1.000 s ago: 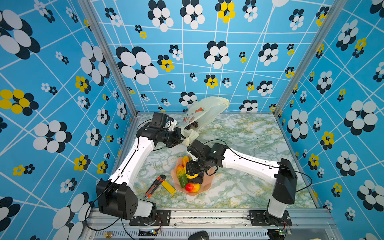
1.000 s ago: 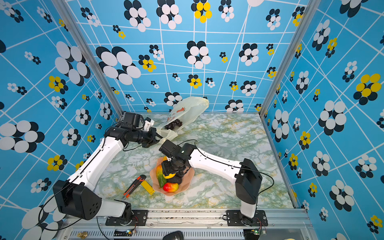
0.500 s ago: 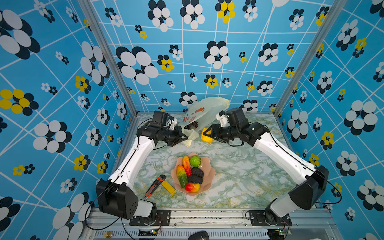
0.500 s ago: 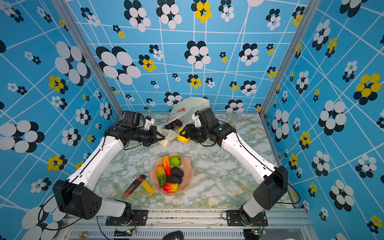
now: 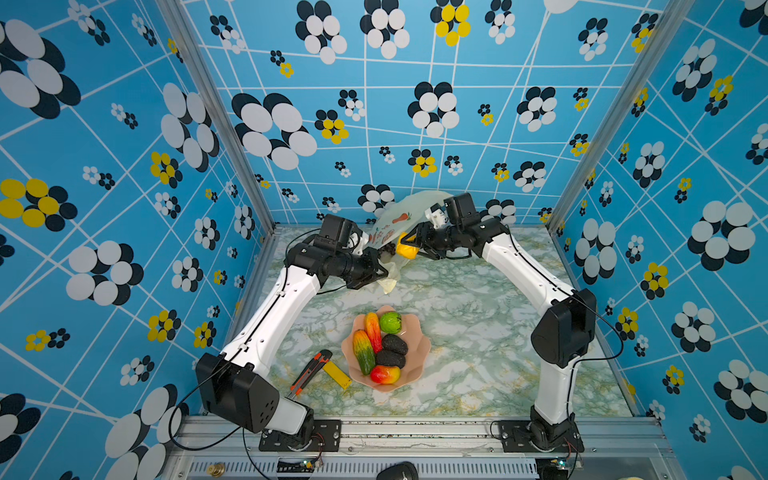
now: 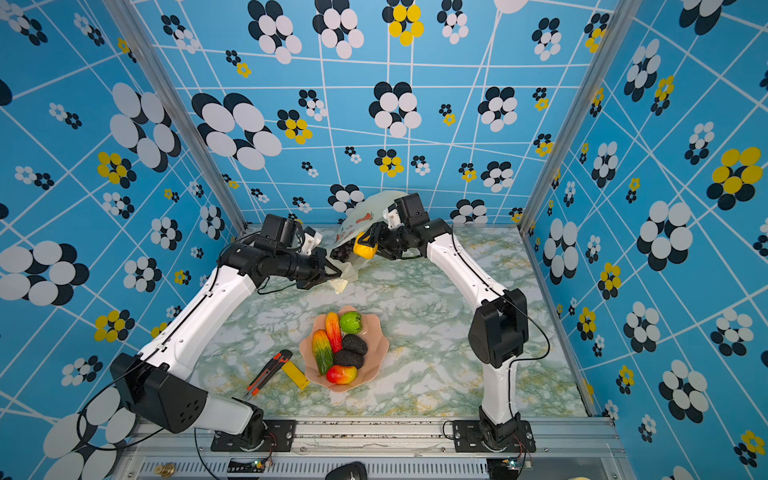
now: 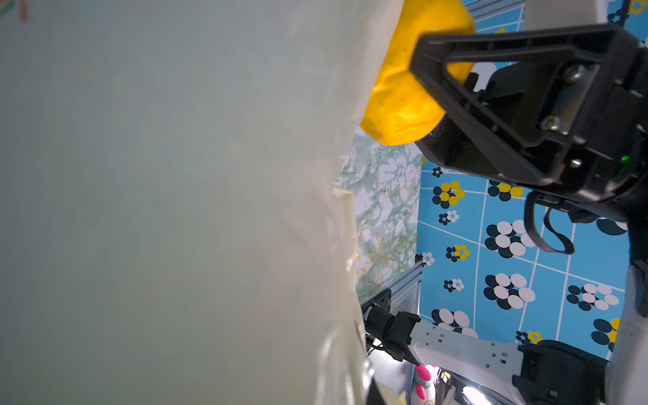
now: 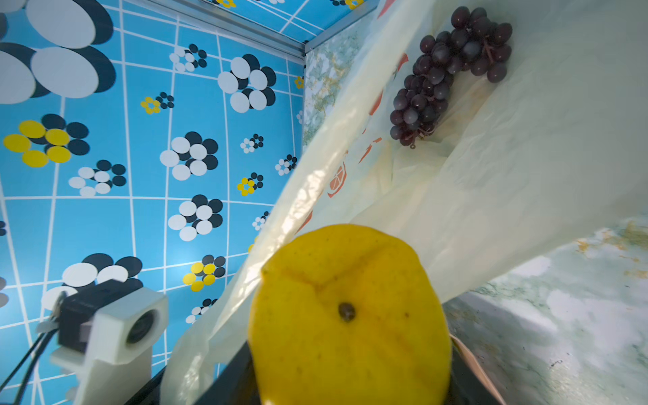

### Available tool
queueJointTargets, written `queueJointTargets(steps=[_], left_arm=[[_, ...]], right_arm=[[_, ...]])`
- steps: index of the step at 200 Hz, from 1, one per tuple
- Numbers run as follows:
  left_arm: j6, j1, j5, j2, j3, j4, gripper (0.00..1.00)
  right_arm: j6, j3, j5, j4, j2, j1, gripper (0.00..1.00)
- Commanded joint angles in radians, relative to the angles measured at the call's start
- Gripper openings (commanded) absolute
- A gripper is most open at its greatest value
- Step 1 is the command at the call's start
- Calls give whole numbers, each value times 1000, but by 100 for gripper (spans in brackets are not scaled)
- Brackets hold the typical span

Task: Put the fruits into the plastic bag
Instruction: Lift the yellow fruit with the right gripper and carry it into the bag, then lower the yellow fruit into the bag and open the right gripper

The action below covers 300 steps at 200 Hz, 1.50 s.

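yellow fruit (image 8: 350,315), lifted a moment ago from the bowl (image 5: 417,336) near the table (image 5: 478,332) front edge, now sits pinched in our right gripper (image 5: 415,248) at the mouth of the bag (image 5: 399,212) by the back edge, our left gripper (image 5: 383,273) clamped on its rim, grapes (image 8: 449,77) already inside.

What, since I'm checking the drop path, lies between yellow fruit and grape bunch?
Only bare plastic bag wall between yellow fruit and grape bunch, seen in the right wrist view.
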Motion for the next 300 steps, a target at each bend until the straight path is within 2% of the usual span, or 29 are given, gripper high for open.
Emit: queueJointTargets(steps=[1,37,73,129,155,191,201,221,279,287,295,300], left_arm=[[-2,-9,3,19,27,11,0],[19,-7,18,17,-21,19,0],[-46,-17,40,-22,-115,117,0],[-15,-30,44,-19,-160,112,0],[-14,-28,47,-29,-172,116,0],[-5,-9,56,-19,-149,100,0],[-16,1,66,-21,-151,112,0],[-30,19,83,-24,-158,131,0],[-75,72,101,-58,-200,172,0],[-74,77,98,-62,-199,167,0],[-72,82,95,-64,-197,161,0],[-70,86,94,-66,-195,155,0]], right_arm=[[-44,59,-12,-39,54,5,43],[-35,110,33,-99,137,13,43],[-35,173,42,-174,221,19,45],[9,231,54,-191,299,21,51],[35,335,28,-187,360,21,59],[138,429,-26,-75,408,25,70],[145,457,-28,-74,418,25,77],[144,490,-34,-85,427,25,80],[69,488,-35,-148,388,25,83],[42,487,-31,-177,374,25,86],[4,480,-20,-212,353,27,98],[-21,469,-12,-234,334,27,99]])
